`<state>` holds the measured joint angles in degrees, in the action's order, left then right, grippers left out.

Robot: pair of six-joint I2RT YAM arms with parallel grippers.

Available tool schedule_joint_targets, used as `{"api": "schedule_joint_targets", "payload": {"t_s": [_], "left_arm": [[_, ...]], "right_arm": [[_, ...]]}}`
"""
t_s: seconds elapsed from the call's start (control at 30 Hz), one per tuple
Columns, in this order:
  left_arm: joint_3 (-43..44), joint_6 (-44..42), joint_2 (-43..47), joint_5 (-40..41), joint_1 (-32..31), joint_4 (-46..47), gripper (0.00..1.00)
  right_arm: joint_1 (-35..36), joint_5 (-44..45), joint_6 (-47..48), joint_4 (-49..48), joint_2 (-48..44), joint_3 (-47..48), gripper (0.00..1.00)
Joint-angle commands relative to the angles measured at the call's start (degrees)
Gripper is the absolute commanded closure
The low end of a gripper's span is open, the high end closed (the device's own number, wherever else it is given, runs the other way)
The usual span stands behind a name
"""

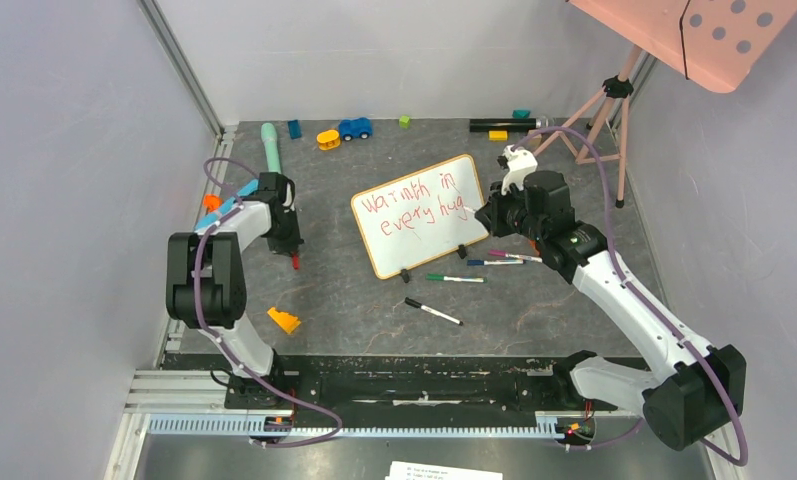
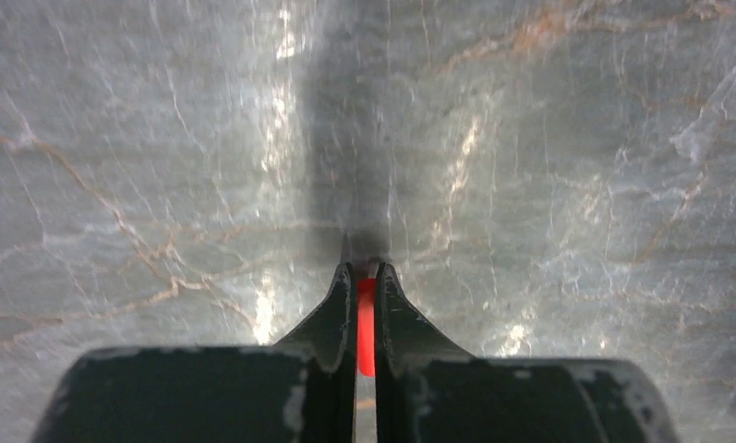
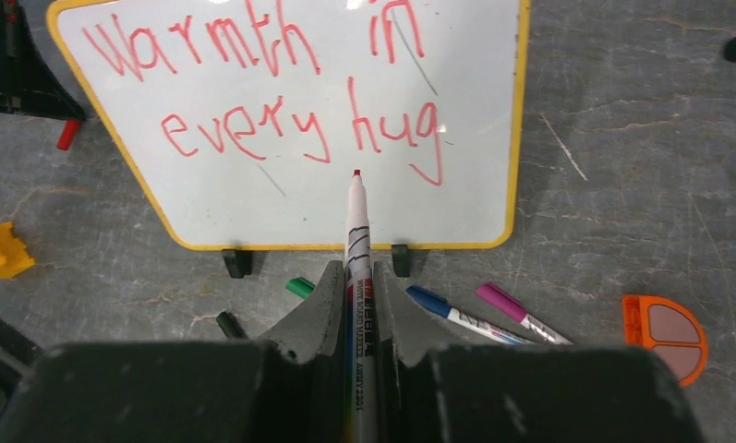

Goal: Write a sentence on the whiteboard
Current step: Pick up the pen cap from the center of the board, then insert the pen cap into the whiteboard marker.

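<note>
The whiteboard (image 1: pixel 429 240) (image 3: pixel 253 198) stands tilted on the grey table, its two black feet toward the arms. On it the sentence (image 1: pixel 417 205) (image 3: pixel 281 92) reads "Warmth in every hug" in red, in two lines. My right gripper (image 1: pixel 481 213) (image 3: pixel 355 269) is shut on an uncapped red marker (image 3: pixel 355 231). Its tip points at the board just below "hug"; whether it touches I cannot tell. My left gripper (image 1: pixel 293 247) (image 2: pixel 365 268) is down at the table left of the board, shut on a small red cap (image 2: pixel 366 323) (image 1: pixel 295 263).
Green (image 1: pixel 454 278), black (image 1: pixel 432 311), blue (image 1: pixel 494 262) and purple (image 1: pixel 519 256) markers lie in front of the board. A yellow wedge (image 1: pixel 284 321) sits near left. A teal cylinder (image 1: pixel 271 148), toy car (image 1: pixel 355 128) and blocks line the back. A pink tripod (image 1: pixel 604 110) stands back right.
</note>
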<state>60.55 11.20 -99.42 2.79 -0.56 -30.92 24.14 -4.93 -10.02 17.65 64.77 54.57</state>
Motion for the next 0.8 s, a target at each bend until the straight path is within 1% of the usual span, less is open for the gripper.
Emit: {"api": "schedule_joint_targets", "payload": {"t_s": [0.0,0.07,0.1,0.2,0.27,0.3,0.37,0.43,0.5,0.6,0.7,0.77], "left_arm": [[-0.36,10.10,8.26,-3.97,0.12,-4.70,0.98],[-0.30,19.96,14.12,-7.02,0.44,-4.76,0.98],[-0.62,26.57,17.34,-8.85,0.46,-3.85,0.98],[-4.33,50.07,25.31,-14.06,0.38,1.87,0.98],[-7.39,63.70,28.09,-17.51,0.21,6.48,0.98],[-9.53,70.76,29.40,-18.05,-0.32,10.05,0.98],[-13.04,81.26,34.02,-14.29,-2.80,16.25,0.98],[-13.18,86.28,38.36,-6.49,-5.83,17.12,0.98],[-11.88,88.38,40.32,-1.53,-8.02,16.62,0.98],[-11.29,91.54,41.62,0.51,-9.28,16.74,0.98],[-13.71,95.58,42.78,0.56,-9.79,20.26,0.98],[-14.75,96.23,43.31,0.96,-10.06,22.02,0.98]], "right_arm": [[-0.01,-6.45,0.12,-3.51,1.58,5.25,1.00],[1.19,-8.19,-0.12,-4.33,4.09,8.52,1.00],[2.22,-8.37,-0.39,-5.07,5.16,10.17,1.00],[5.26,-8.42,-0.87,-6.89,9.38,16.19,1.00],[7.44,-8.56,-0.82,-7.23,12.24,20.44,1.00],[8.57,-8.91,-0.83,-7.50,13.54,22.37,1.00],[10.36,-10.10,-0.73,-8.44,15.73,25.37,1.00],[12.27,-10.73,-0.82,-9.39,17.37,27.54,1.00],[13.97,-11.37,-1.39,-10.34,18.68,29.01,1.00],[16.41,-13.35,-2.94,-11.57,20.22,30.07,1.00],[18.55,-15.11,-4.35,-12.57,20.85,29.32,1.00],[19.33,-15.90,-5.03,-13.00,20.52,28.07,1.00]]}}
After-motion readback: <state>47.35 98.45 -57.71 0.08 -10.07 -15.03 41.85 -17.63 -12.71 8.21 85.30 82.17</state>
